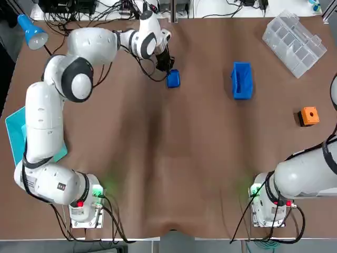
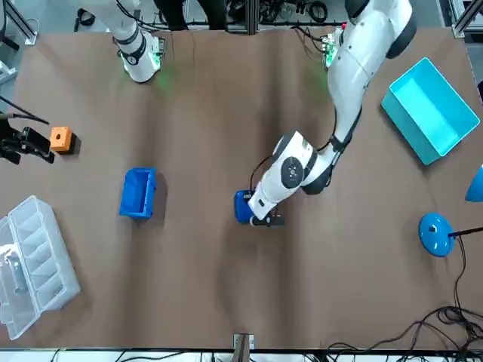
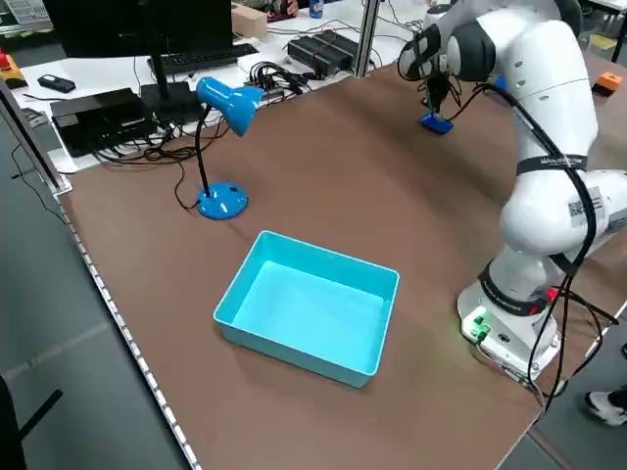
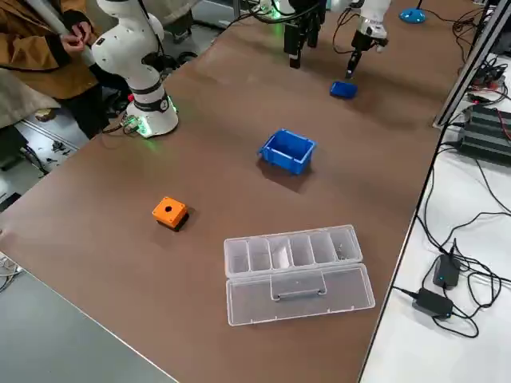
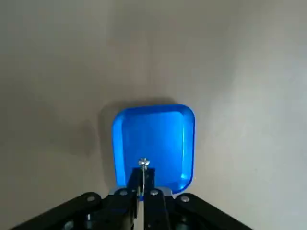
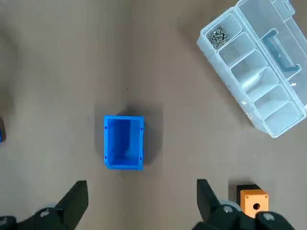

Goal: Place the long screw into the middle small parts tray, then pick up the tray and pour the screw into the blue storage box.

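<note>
Nearest the arms' bases, a cyan bin (image 3: 306, 313) lies empty on the brown table (image 1: 174, 158) at the robot's left. The right gripper (image 6: 141, 186) hangs high over the table's right side, its 2 fingers spread wide with nothing between them; an orange box (image 1: 309, 116) with a dark round centre sits close under it. Farther out, the blue storage box (image 1: 241, 80) stands open-topped and alone, well apart from the orange box. The left arm reaches across to the far middle of the table, where the left gripper (image 5: 142, 184) is pinched narrow on the long screw (image 5: 143, 167), held upright with its head away from the fingers. The screw is poised over the edge of the small blue tray (image 5: 153, 139), which lies flat on the table just beside the gripper; whether screw and tray touch cannot be told. At the far right corner a clear compartment organizer (image 6: 261, 67) lies open, with small screws (image 6: 218, 35) heaped in 1 end compartment. A blue desk lamp (image 3: 230, 101) stands at the far left. Dark print on the left arm's links is too small to read.
</note>
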